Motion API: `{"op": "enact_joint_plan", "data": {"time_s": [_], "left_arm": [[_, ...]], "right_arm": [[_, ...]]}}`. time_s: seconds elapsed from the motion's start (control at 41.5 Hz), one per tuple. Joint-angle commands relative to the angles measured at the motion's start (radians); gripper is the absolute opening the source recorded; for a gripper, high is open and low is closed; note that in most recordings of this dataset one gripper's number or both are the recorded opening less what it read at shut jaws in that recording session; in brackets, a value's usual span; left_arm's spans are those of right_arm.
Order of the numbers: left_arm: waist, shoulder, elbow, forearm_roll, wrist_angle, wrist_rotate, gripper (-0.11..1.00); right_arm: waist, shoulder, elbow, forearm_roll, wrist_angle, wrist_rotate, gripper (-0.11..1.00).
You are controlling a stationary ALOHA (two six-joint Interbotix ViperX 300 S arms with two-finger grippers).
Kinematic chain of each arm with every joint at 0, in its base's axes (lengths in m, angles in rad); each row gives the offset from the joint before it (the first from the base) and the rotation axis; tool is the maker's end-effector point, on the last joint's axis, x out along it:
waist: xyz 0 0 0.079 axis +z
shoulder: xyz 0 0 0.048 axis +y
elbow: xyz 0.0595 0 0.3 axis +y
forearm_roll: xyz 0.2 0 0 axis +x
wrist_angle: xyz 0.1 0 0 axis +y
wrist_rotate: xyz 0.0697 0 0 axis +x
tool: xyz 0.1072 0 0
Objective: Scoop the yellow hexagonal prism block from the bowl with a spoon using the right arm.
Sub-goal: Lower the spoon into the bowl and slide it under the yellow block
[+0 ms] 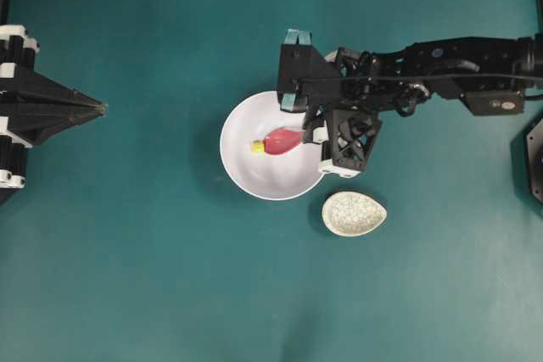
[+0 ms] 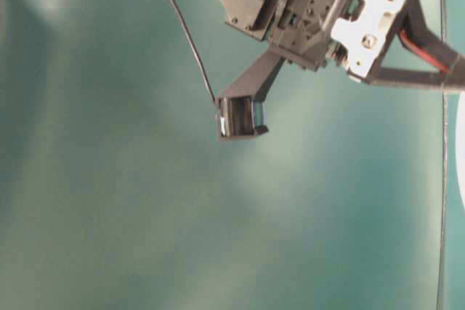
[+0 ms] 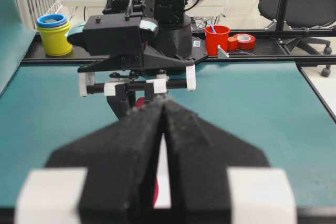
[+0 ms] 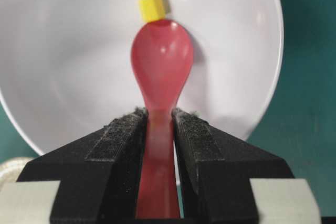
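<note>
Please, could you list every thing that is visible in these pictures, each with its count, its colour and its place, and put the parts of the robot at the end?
Large round white bowl: one, white, middle of the teal table.
Tiny yellow hexagonal prism block: one, bright yellow, inside the bowl, at the tip of the spoon's scoop.
Glossy pinkish-red soup spoon: one, pinkish-red, scoop in the bowl, handle between the right gripper's fingers.
Speckled beige teardrop-shaped spoon rest: one, beige, beside the bowl, apart from it.
Teal table: one, teal, under everything.
Right gripper: one, black, shut on the spoon, over the bowl's rim.
Left gripper: one, black, shut, far from the bowl.
</note>
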Motion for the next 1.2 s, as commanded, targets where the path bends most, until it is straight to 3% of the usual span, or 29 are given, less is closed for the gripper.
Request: {"op": "enact_joint_plan", "data": {"time_s": [0.0,1.179], "left_arm": [[0.002,0.006,-0.017,0.003,-0.011,0.0,0.0],[0.002,0.006,-0.015,0.003,-0.009,0.0,0.0]], "right_arm": [[0.014,-0.009,-0.032,0.002,-0.009,0.0,0.25],[0.029,-0.026,-0.026,0.0,-0.187,-0.005,0.25]]}}
